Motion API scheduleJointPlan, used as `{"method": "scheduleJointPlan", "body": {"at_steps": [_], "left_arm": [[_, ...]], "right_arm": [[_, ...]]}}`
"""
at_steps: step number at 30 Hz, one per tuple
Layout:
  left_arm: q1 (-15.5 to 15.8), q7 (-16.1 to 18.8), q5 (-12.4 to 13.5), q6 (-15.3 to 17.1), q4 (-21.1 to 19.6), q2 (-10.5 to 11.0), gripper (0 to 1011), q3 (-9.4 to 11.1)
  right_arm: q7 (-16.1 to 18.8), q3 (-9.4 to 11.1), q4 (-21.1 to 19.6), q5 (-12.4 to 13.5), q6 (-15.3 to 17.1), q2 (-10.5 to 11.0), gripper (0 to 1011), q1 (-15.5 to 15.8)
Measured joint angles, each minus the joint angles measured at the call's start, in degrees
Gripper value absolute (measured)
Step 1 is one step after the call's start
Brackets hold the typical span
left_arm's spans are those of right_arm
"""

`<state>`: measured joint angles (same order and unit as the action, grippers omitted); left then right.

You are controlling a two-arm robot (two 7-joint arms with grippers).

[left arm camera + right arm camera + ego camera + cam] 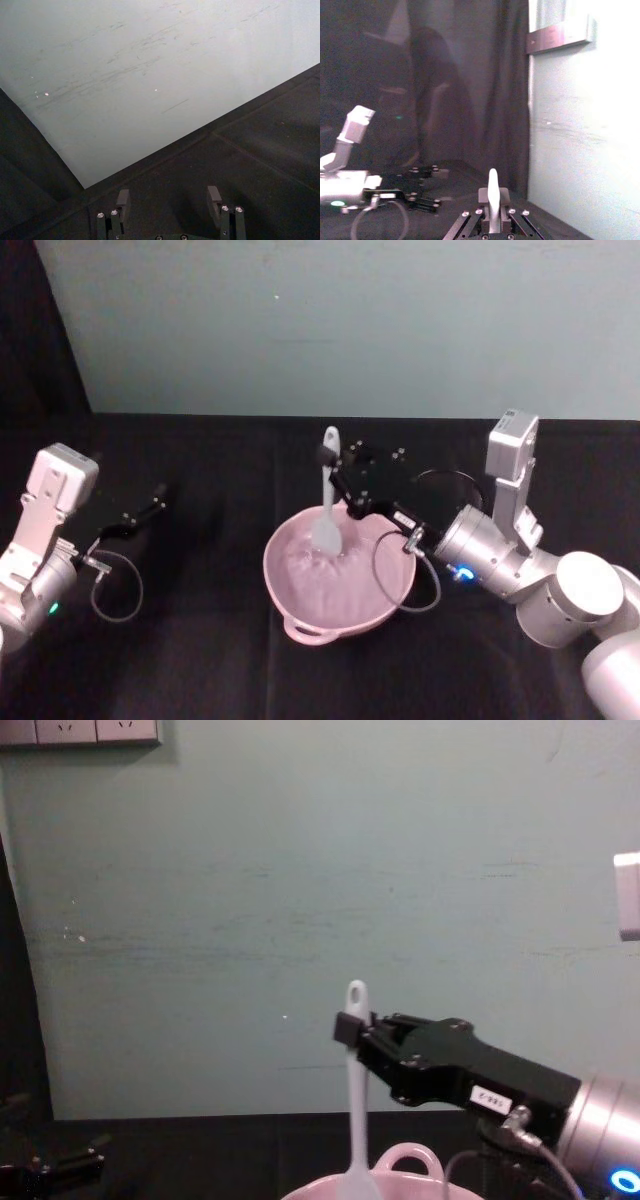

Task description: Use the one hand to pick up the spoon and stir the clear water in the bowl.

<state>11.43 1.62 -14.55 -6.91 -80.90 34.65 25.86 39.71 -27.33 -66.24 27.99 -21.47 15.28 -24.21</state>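
The pale pink bowl [335, 585] holds clear water at the middle of the black table; its rim and loop handle [408, 1160] show at the bottom of the chest view. The white spoon [327, 495] stands nearly upright with its paddle head in the water. My right gripper [328, 456] is shut on the spoon's upper handle, just below the hole at its end [355, 992]. In the right wrist view the handle [493, 197] rises between the fingers. My left gripper [158, 500] is parked at the left, low over the table, fingers [123, 199] spread open with nothing between them.
A pale teal wall [340, 320] stands behind the table. A cable loop [405, 575] from the right wrist hangs over the bowl's right rim. A dark curtain [445, 85] hangs on the left side. Bare black cloth lies between the bowl and the left arm.
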Motion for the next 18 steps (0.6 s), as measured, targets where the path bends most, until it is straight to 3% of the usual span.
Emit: {"method": "scheduleJointPlan", "body": {"at_steps": [5, 13, 18], "left_arm": [[0.0, 0.0, 0.0, 0.0, 0.0, 0.0, 1005, 0.0], [0.0, 0.0, 0.0, 0.0, 0.0, 0.0, 1005, 0.0], [0.0, 0.0, 0.0, 0.0, 0.0, 0.0, 1005, 0.0]], "right_arm": [[-1.4, 1.7, -0.8, -0.8, -0.3, 1.2, 124, 0.7], [-3.1, 4.3, -7.1, -1.3, 1.9, 4.9, 124, 4.8], [-2.0, 5.2, -12.4, 0.8, 3.2, 6.9, 124, 8.4]]}}
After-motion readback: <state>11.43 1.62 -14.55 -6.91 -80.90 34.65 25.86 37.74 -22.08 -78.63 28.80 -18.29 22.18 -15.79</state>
